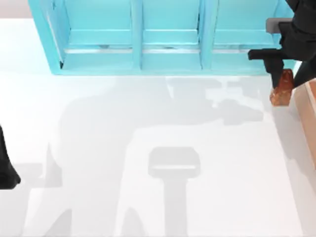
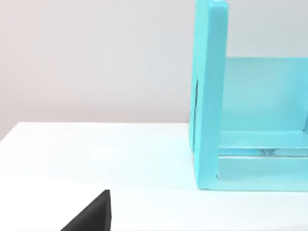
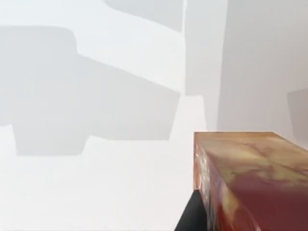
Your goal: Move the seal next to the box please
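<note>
Right pincer [image 1: 281, 81] is at the far right of the tabletop [image 1: 148, 148], just in front of the turquoise shelf [image 1: 163, 39]. It grips the seal [image 1: 282, 89] between its fingers. Up close, the seal [image 3: 250, 178] is a shiny red-brown block with orange-tan patches (a bit like marble). It is just beside the tan box [image 1: 307, 108]. This black arm reaches in from the top right corner. Left arm [image 1: 6, 165] sits parked at the left edge.

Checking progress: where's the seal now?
Top view: the seal is at the table's far right, in the right claw, just left of the box, near the shelf.
</note>
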Controlling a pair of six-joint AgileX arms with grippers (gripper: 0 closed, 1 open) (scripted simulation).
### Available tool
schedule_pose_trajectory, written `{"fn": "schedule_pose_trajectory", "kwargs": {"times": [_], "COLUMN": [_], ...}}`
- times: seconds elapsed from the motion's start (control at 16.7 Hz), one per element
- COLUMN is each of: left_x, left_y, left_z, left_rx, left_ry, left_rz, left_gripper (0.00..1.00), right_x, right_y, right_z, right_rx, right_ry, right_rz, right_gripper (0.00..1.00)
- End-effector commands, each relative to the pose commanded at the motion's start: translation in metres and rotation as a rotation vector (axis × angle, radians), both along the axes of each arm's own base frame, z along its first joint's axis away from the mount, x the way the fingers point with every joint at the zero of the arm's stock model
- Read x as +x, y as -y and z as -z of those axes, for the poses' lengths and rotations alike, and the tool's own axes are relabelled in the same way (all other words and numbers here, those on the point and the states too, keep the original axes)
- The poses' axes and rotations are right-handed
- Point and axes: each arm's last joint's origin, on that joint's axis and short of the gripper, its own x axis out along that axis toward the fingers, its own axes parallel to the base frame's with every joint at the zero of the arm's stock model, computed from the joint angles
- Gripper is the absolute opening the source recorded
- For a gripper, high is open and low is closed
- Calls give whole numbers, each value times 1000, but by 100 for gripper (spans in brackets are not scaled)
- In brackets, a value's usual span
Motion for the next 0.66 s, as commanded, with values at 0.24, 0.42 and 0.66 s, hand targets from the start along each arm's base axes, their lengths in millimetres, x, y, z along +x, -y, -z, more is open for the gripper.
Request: {"fn": "schedule_pose_trajectory", "kwargs": {"times": [0.24, 0.42, 0.66], "left_x": [0, 0, 0], "left_y": [0, 0, 0], "left_z": [0, 0, 0], "left_rx": [0, 0, 0], "left_ry": [0, 0, 0], "left_rz": [0, 0, 0], "left_gripper": [100, 100, 100], "right_x": [0, 0, 0], "right_y": [0, 0, 0], "right_z": [0, 0, 0], "right_rx": [0, 0, 0], "right_ry": [0, 0, 0], "right_rz": [0, 0, 0], "right_gripper": [90, 100, 100]}}
